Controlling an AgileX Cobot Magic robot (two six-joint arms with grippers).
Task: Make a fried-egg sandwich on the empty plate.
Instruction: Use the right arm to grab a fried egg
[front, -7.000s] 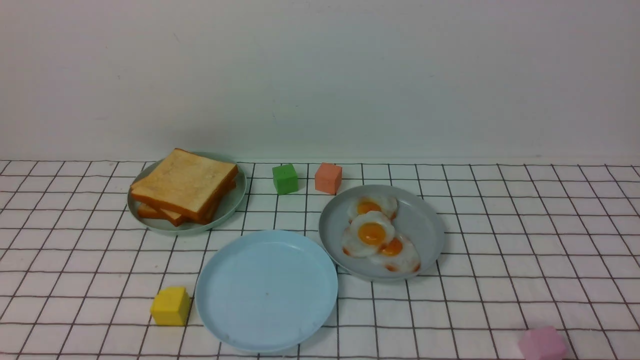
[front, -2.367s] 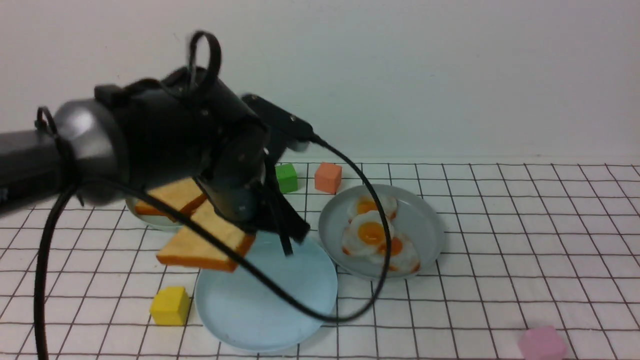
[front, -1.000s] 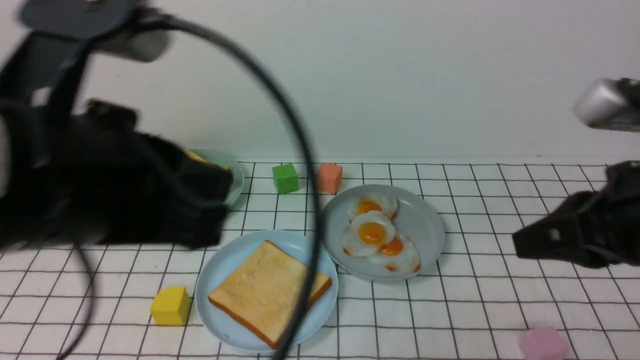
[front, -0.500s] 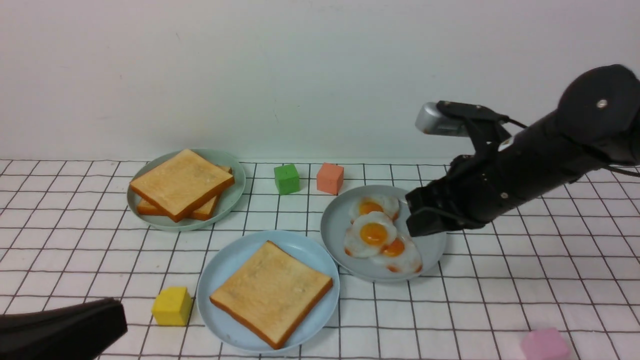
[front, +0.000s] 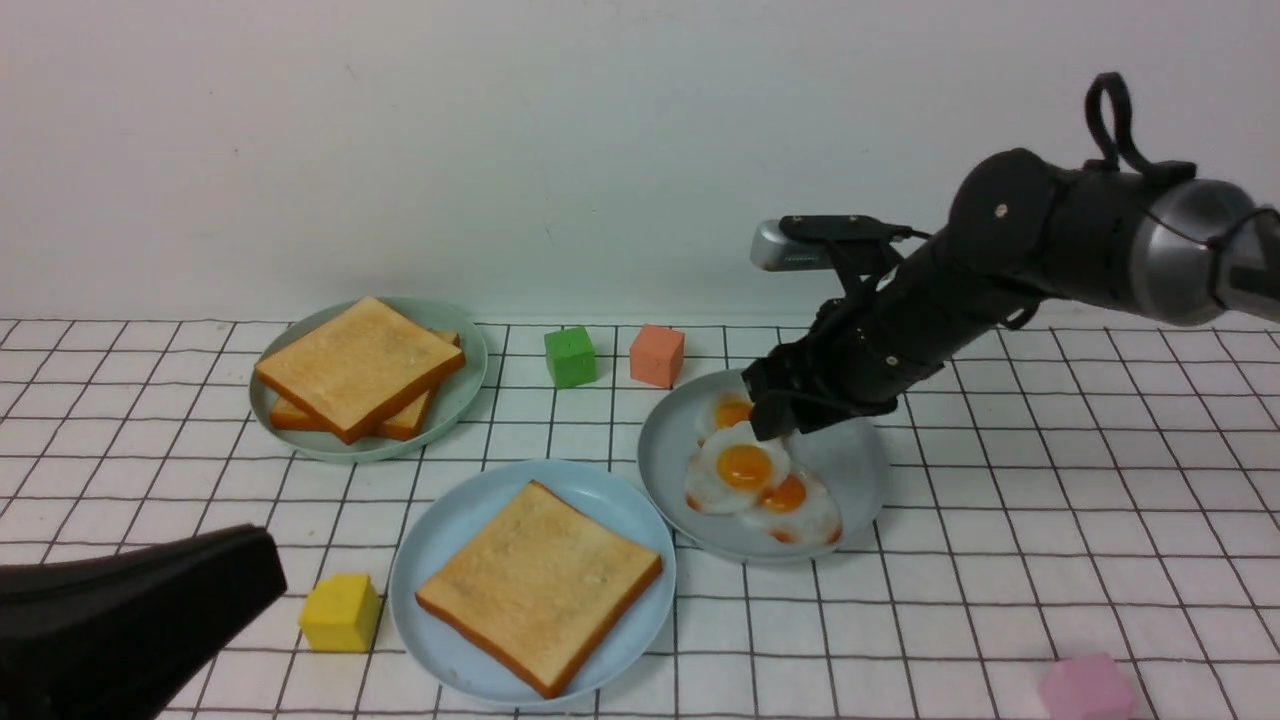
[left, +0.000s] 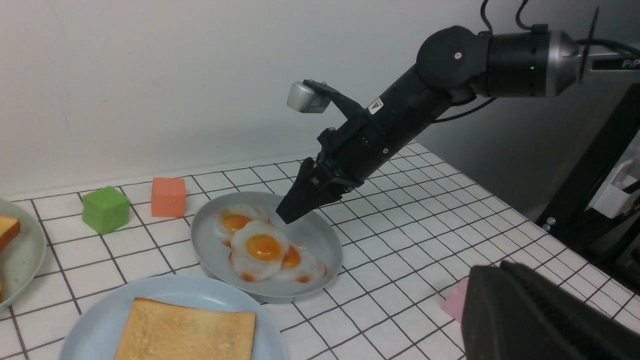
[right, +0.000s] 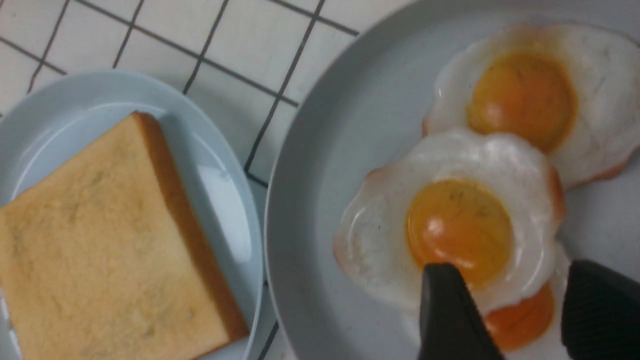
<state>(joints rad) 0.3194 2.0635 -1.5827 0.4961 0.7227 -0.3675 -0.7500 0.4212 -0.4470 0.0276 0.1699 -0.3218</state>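
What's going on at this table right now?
The right claw is open over the topmost white, orange-yolked fried egg on the dull grey round plate, gripping nothing. One square golden-brown toast slice lies on the round sky-blue plastic plate. The left claw is shut, low at the near left.

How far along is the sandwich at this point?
Done: one toast slice lies on the blue plate. In hand: the right hand hangs open over the top fried egg on the grey plate, gripping nothing. To do: egg onto the toast, then a second slice from the green plate.
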